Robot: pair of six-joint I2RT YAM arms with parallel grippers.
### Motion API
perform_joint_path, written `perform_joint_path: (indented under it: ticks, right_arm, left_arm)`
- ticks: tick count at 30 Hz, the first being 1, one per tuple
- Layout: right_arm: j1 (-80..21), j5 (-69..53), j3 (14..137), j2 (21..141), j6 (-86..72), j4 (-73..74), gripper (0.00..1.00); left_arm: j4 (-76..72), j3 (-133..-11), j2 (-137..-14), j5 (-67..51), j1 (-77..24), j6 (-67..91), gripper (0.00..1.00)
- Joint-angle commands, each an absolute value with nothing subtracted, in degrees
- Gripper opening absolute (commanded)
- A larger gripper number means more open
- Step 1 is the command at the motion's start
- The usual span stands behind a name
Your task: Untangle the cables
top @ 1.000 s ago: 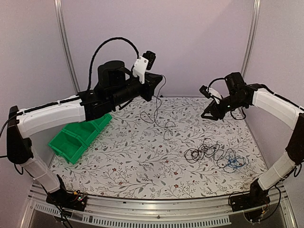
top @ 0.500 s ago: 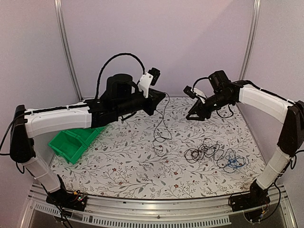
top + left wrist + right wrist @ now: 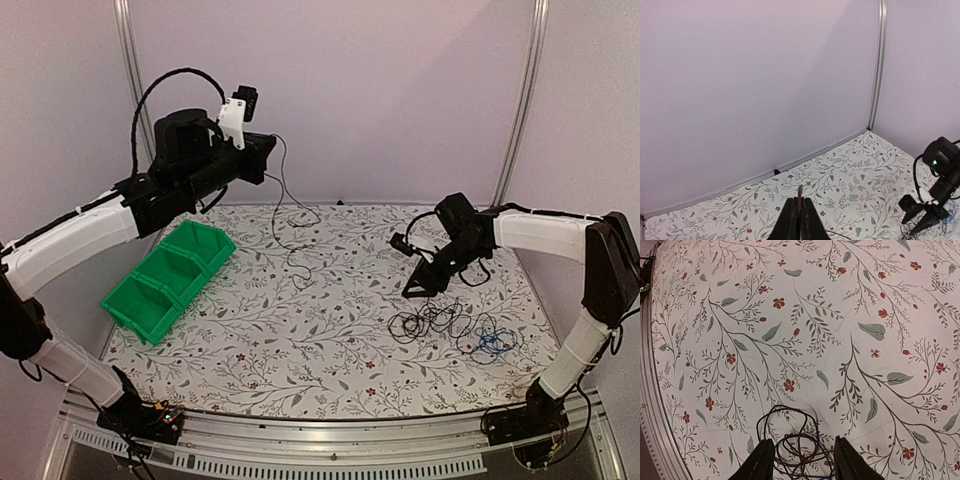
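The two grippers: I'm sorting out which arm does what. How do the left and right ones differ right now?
The left gripper is shut, pinching one thin cable; the right gripper is open and holds nothing. The left gripper is high above the table, with the cable dangling below it; the right gripper is low, over the edge of the cable heap. Both are black two-finger grippers.

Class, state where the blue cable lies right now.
Top view: the blue cable lies on the right, at the right end of the dark cable tangle, toward the near edge from the right claw.
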State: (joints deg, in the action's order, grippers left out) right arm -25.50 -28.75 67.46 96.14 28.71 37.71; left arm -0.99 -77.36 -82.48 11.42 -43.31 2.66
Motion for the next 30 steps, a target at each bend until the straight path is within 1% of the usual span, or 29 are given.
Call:
perform_joint_path:
  ticks: [1,10,15,27,30]
  right_arm:
    - [-25.4,-26.61,65.21,97.37,30.1,34.24,0.44]
    - [-25.4,-27.42,58.82,99.8,25.96,30.7,0.42]
    - [-25.43,-26.76,56.89,98.73,24.53,29.04,0.42]
    - [-25.31,-25.91,48.42,97.3,19.93,22.69,0.4]
    - [-25.17,-23.95,47.38,97.12,19.82,21.27,0.4]
  left_arm:
    - [3.46,-80.97,-80.46,13.84,-38.65,4.22,0.0]
    - [4.13,-83.81,-80.31,17.33,-30.44,4.4,0.0]
    - [8.93,-87.88,-83.42,17.6,-25.89,8.54,0.0]
    - [9.19,-95.12,-89.49,16.28,-21.26,5.94,0.0]
    - [9.74,-95.94,-90.07,16.31,-20.34,4.94,0.0]
